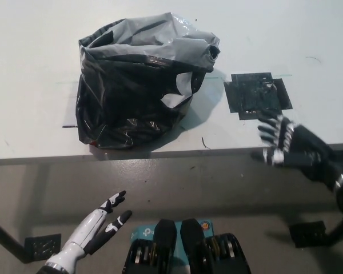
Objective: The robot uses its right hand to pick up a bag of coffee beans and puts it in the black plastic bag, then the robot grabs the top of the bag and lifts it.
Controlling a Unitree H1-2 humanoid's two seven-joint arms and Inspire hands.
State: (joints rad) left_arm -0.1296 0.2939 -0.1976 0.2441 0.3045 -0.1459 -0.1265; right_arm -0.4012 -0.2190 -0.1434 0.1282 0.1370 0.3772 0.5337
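Note:
A crumpled black plastic bag [140, 83] stands on the white table [34, 68], its top folded mostly closed. No coffee bean bag shows outside it; what it holds is hidden. My black right hand [286, 142] hovers open at the table's front edge, right of the bag and just below a black taped square [257, 95]. It holds nothing. My white left hand [97, 231] rests open low at the left, below the table's edge.
The table's front edge [160, 155] runs across the middle of the picture, with grey floor below. Black tape squares lie on the floor at lower left [41, 245] and lower right [307, 233].

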